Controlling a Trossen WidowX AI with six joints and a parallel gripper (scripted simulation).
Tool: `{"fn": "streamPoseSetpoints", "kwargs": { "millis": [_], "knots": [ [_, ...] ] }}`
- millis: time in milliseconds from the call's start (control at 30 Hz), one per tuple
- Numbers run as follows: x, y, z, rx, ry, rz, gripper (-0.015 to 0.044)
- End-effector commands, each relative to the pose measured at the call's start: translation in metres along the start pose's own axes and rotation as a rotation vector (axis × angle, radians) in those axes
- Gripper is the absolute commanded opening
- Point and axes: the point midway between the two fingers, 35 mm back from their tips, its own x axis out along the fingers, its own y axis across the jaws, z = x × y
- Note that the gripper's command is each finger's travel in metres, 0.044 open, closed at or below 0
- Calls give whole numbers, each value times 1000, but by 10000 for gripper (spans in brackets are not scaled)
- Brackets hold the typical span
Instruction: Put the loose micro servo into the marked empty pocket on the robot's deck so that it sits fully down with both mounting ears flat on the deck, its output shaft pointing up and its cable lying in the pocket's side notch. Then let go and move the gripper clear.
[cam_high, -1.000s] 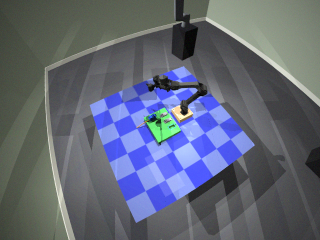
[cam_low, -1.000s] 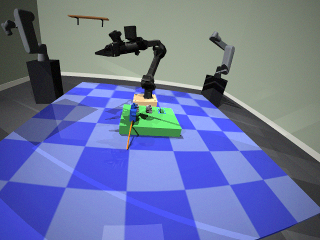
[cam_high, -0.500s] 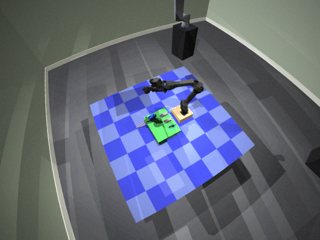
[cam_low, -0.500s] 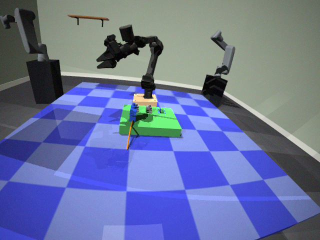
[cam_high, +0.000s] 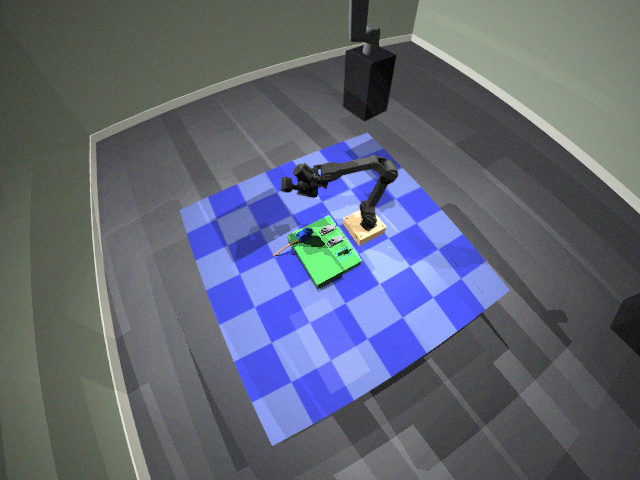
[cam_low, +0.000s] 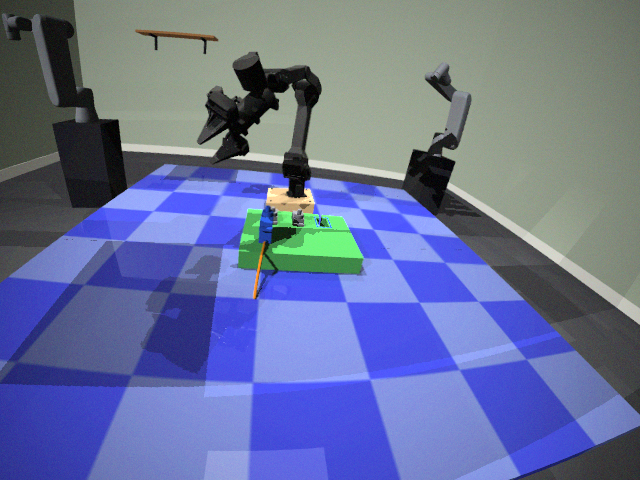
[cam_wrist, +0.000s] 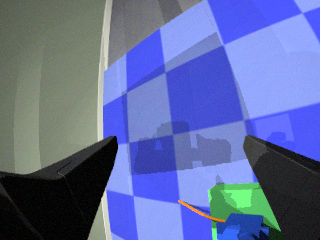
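Note:
The loose blue servo (cam_high: 305, 234) (cam_low: 266, 225) (cam_wrist: 242, 229) lies on the green deck (cam_high: 321, 268) (cam_low: 310, 262) (cam_wrist: 240, 192), near its edge away from the arm's base; its shaft direction is too small to tell. Its orange cable (cam_high: 283, 249) (cam_low: 259, 268) (cam_wrist: 200, 212) reaches out past the deck's edge. The marked pocket (cam_high: 343, 253) (cam_low: 323, 222) is empty, outlined in light blue at the deck's base-side edge. My gripper (cam_low: 206, 152) (cam_wrist: 182, 142) is open and empty, high above the mat and pointing obliquely down; the servo shows low in the wrist view, near the right finger.
Two grey servos (cam_high: 327, 229) (cam_high: 335, 241) sit in the deck in line with the pocket. The arm's wooden base block (cam_high: 363, 232) (cam_low: 278, 199) stands just behind the deck. Grey arms on black pedestals (cam_low: 90, 162) (cam_low: 429, 178) stand beyond the checkered mat (cam_high: 330, 361) (cam_low: 305, 335).

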Motion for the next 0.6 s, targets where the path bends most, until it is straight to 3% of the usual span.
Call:
{"fn": "streamPoseSetpoints", "kwargs": {
  "millis": [0,567],
  "knots": [
    [3,1,-13,96,50,-35,440],
    [14,-11,-74,537,184,-319,440]
  ]
}}
